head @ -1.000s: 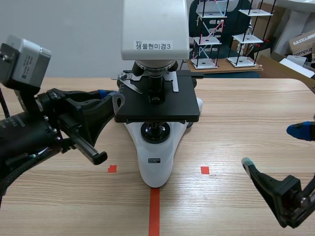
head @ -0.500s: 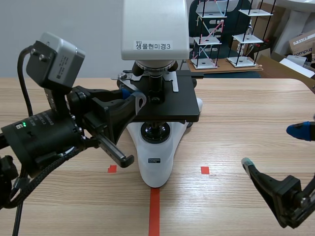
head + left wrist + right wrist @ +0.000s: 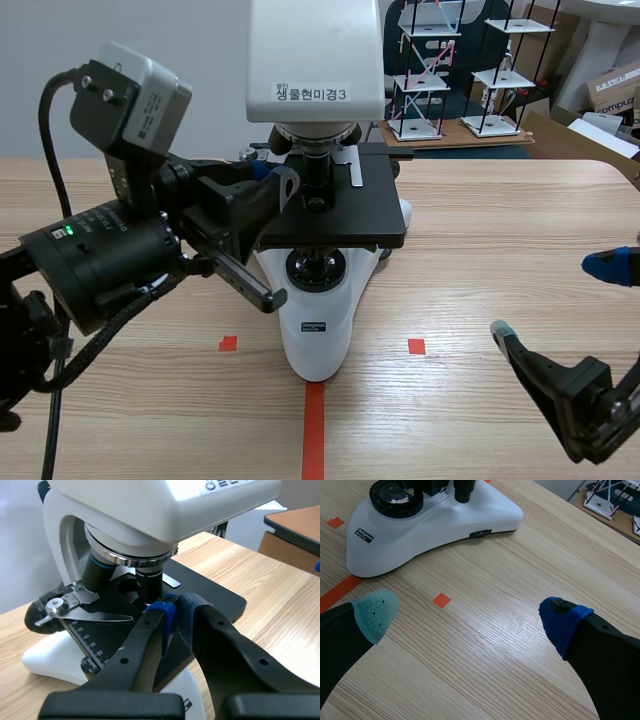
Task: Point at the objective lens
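Black, tips pinched together, the left gripper (image 3: 272, 192) has swung from mid-left up to the objective lens (image 3: 318, 165) at upper centre, perhaps touching it, so pointing looks nearly done; the right gripper (image 3: 555, 300) sits agape at lower right.

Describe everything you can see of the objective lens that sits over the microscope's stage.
The objective lens is a short black barrel with a ridged silvery ring on top, hanging upright from the nosepiece over the black stage. The left gripper, shut, points at its lower end; contact is unclear.

Microscope (image 3: 315, 60) head cut off above; stage (image 3: 350, 215) partly hidden (left arm (image 3: 110, 260)).
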Robot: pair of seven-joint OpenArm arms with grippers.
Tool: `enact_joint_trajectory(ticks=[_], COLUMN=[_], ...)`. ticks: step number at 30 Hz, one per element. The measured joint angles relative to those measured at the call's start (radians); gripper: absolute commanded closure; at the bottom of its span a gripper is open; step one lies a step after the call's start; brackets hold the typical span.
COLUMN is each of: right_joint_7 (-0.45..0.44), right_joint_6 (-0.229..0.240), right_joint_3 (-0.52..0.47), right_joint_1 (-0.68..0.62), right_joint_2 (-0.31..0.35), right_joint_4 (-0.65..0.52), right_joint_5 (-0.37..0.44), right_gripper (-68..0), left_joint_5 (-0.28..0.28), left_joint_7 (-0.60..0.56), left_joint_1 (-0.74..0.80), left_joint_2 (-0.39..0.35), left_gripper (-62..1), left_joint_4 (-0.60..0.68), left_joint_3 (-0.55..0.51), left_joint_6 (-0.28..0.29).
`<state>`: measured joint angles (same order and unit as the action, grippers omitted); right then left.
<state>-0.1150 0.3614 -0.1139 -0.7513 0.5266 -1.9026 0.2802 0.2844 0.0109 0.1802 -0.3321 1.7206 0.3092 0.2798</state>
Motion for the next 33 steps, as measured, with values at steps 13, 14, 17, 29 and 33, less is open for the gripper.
enact_joint_trajectory(ticks=[13,14,17,29,33], right_joint_7=[-0.007,-0.006,-0.007,-0.007,-0.007], right_joint_6=[0.000,0.000,0.000,0.000,0.000], right_joint_3=[0.000,0.000,0.000,0.000,0.000], right_joint_1=[0.000,0.000,0.000,0.000,0.000], right_joint_2=[0.000,0.000,0.000,0.000,0.000], right_joint_4=[0.000,0.000,0.000,0.000,0.000], right_joint_5=[0.000,0.000,0.000,0.000,0.000], right_gripper=[-61.9,-61.9,-61.9,-61.9,-61.9], left_joint_5=[0.004,0.004,0.005,0.033,0.038], left_joint_7=[-0.014,-0.014,-0.013,-0.007,-0.024], left_joint_1=[-0.072,-0.072,-0.072,-0.072,-0.072], left_joint_2=[0.014,0.014,0.020,0.031,0.031], left_gripper=[-1.5,-1.5,-1.5,-1.5,-1.5], left_joint_4=[-0.140,-0.140,-0.140,-0.140,-0.140], left_joint_3=[0.042,0.042,0.042,0.041,0.041], left_joint_6=[-0.007,-0.007,-0.007,0.002,0.002])
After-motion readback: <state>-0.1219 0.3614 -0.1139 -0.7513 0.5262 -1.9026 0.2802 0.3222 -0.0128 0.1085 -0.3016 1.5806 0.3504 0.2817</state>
